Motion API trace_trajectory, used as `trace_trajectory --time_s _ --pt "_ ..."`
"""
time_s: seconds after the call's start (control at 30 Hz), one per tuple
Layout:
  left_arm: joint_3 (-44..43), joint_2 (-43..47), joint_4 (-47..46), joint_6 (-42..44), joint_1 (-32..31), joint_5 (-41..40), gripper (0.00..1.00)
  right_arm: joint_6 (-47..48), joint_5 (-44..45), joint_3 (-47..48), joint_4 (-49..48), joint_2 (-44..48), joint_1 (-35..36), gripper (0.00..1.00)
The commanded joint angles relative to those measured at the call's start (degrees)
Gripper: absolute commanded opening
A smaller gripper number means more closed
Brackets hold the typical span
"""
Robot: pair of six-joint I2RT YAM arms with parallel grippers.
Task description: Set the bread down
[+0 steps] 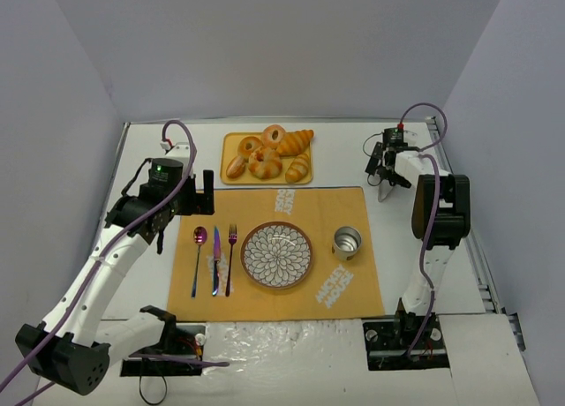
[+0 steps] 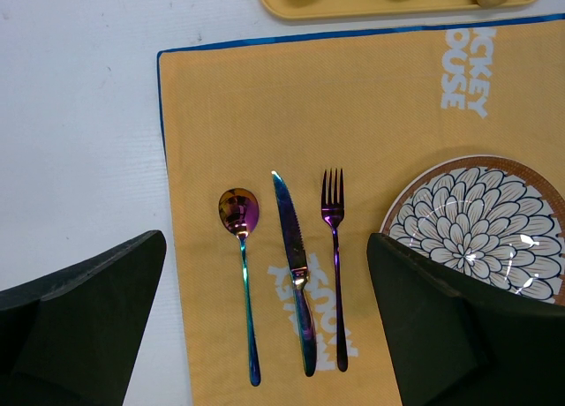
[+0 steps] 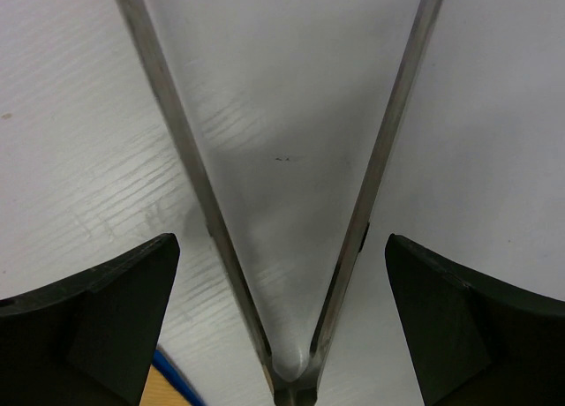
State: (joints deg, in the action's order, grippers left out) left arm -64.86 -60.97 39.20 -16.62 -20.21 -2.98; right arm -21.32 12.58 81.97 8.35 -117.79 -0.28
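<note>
Several pieces of bread (image 1: pixel 267 156), croissants and bagels, lie heaped on a yellow tray (image 1: pixel 231 139) at the back of the table. A patterned plate (image 1: pixel 276 255) with nothing on it sits in the middle of the orange placemat (image 1: pixel 265 203). Metal tongs (image 1: pixel 386 191) lie on the table to the right. My right gripper (image 1: pixel 386 172) hangs just over them, open, and its fingers straddle the two tong arms (image 3: pixel 212 214) without touching them. My left gripper (image 1: pixel 187 207) is open above the mat's left side, over the cutlery and holding nothing.
A spoon (image 2: pixel 240 214), knife (image 2: pixel 291 238) and fork (image 2: pixel 334 221) lie side by side left of the plate (image 2: pixel 477 221). A metal cup (image 1: pixel 347 242) stands right of the plate. White walls close in the table on three sides.
</note>
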Motion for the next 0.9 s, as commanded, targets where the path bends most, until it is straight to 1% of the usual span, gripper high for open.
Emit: trace_trajectory --time_s 0.0,0.27,0.33,0.63,0.73,0.77,0.83,0.87 --pt "-1.1 0.8 -1.8 0.2 -0.2 -0.2 0.96 0.1 0.8 2.8 -1.2 -0.7 -1.3 1.0" --pt "-1.1 0.6 -1.8 0.2 -0.3 -0.4 0.96 0.3 -1.2 2.0 -3.4 -2.7 -2.2 1.0" --pt "-1.1 0.5 -1.8 0.2 -0.3 -0.4 0.96 0.2 -1.9 1.9 -3.9 -3.3 -2.3 0.97" --pt "-1.0 0.3 -1.8 0.2 -0.3 -0.6 0.96 -0.4 -2.4 0.4 -4.5 -2.7 -2.3 0.71" --pt "-1.1 0.3 -1.8 0.2 -0.3 -0.6 0.96 -0.4 -1.8 -0.2 -4.5 -0.9 -2.3 0.6" --pt "-1.1 0.2 -1.8 0.2 -0.3 -0.6 0.96 -0.4 -1.8 -0.5 -4.4 -0.5 -2.3 0.54" --pt "-1.1 0.2 -1.7 0.2 -0.3 -0.6 0.96 -0.6 -1.7 -0.9 -4.4 0.9 -2.3 0.48" --pt "-1.1 0.2 -1.7 0.2 -0.3 -0.7 0.96 -0.6 -1.7 -1.1 -4.3 1.7 -2.3 0.4"
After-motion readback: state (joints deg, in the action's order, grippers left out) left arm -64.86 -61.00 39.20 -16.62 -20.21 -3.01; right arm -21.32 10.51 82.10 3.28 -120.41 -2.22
